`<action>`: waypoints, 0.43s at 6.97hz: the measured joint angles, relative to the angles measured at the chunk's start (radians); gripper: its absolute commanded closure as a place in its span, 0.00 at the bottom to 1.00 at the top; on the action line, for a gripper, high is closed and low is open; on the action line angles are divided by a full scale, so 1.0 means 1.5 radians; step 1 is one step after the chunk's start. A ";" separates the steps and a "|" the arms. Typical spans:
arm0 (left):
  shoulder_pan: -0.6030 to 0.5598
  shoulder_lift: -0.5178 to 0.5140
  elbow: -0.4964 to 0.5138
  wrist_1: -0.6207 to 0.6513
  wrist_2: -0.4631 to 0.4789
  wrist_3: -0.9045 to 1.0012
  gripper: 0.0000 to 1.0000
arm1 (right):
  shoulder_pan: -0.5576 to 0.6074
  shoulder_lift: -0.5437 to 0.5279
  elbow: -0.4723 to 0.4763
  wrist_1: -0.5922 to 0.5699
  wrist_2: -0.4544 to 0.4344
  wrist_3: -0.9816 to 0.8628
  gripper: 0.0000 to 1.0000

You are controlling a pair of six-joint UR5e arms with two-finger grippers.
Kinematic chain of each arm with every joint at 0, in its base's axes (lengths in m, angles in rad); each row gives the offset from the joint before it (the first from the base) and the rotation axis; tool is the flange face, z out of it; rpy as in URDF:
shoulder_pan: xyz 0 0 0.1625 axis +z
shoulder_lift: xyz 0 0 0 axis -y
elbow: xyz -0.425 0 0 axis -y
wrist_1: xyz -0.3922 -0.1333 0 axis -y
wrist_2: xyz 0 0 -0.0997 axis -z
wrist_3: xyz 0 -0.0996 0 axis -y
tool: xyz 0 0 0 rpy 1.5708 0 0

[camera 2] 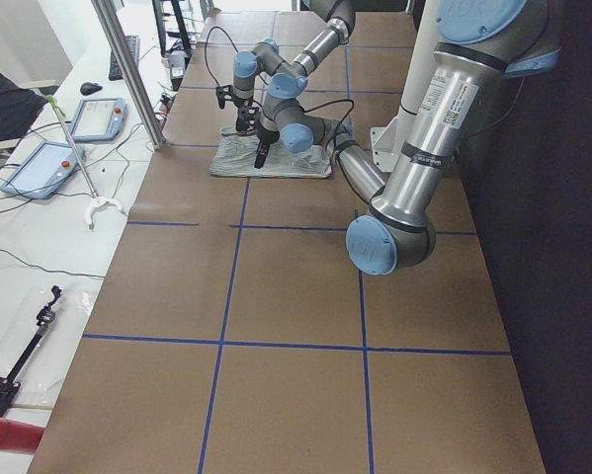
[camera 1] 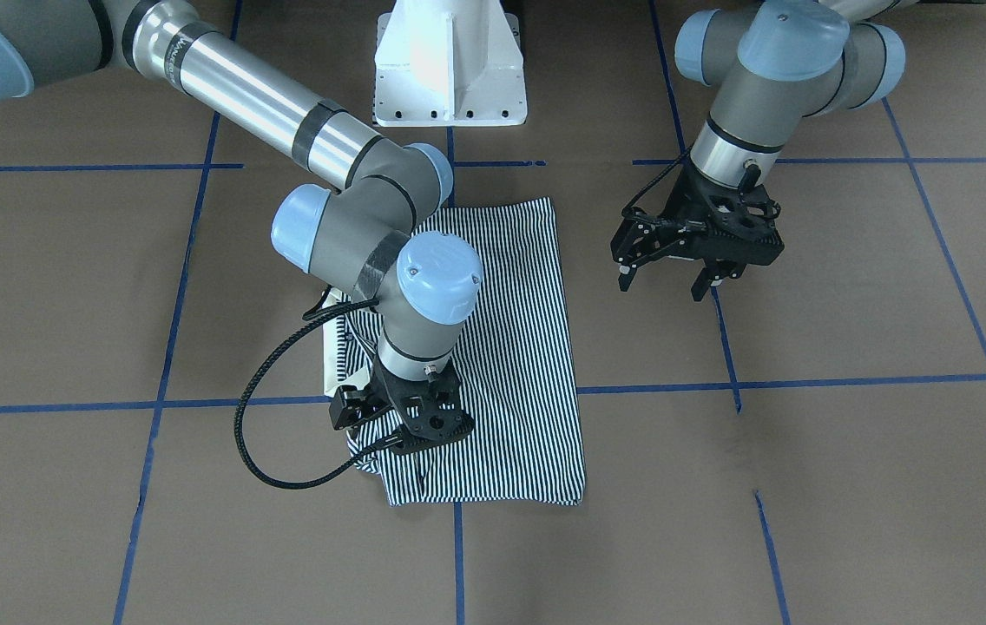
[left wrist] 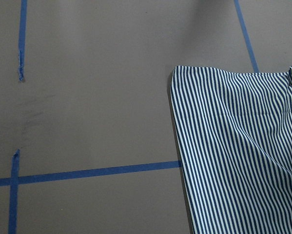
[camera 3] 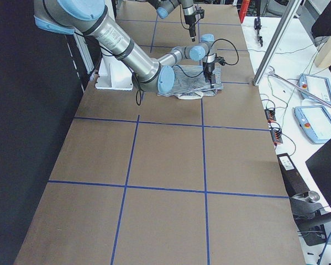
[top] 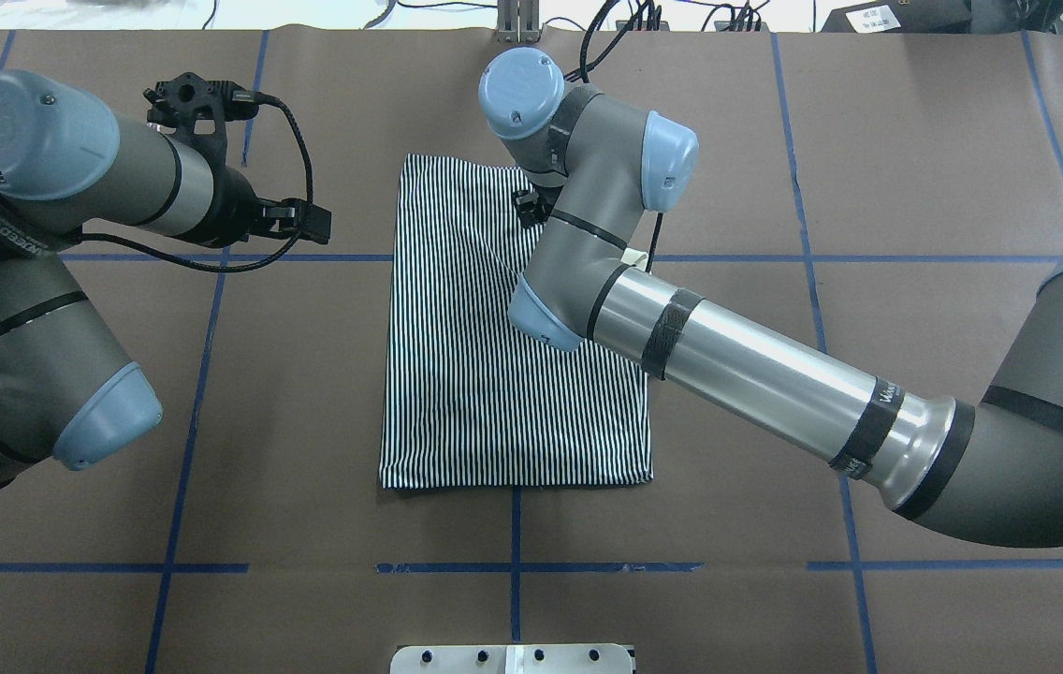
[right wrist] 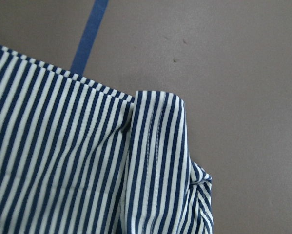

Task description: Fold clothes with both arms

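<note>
Front view: the shirt (camera 1: pixel 528 347) lies folded in a rectangle at mid-table (camera 1: pixel 849 477). The left gripper (camera 1: pixel 665 282) hangs beside it, jaws spread, empty. The right gripper (camera 1: pixel 393 430) sits low on the shirt's edge; it is open and empty. Overhead view: the right arm (top: pixel 756 365) crosses the shirt.

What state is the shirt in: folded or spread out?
Folded. The shirt lies as a neat rectangle with no sleeves spread out; its cream collar peeks from under a folded layer.
</note>
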 measured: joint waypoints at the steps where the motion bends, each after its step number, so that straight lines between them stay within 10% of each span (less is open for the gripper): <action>1: 0.000 0.000 0.000 0.000 0.000 0.000 0.00 | -0.005 -0.002 -0.005 0.000 -0.004 -0.001 0.00; 3: 0.000 0.000 0.001 -0.001 0.000 0.000 0.00 | -0.010 -0.005 -0.008 0.000 -0.007 -0.007 0.00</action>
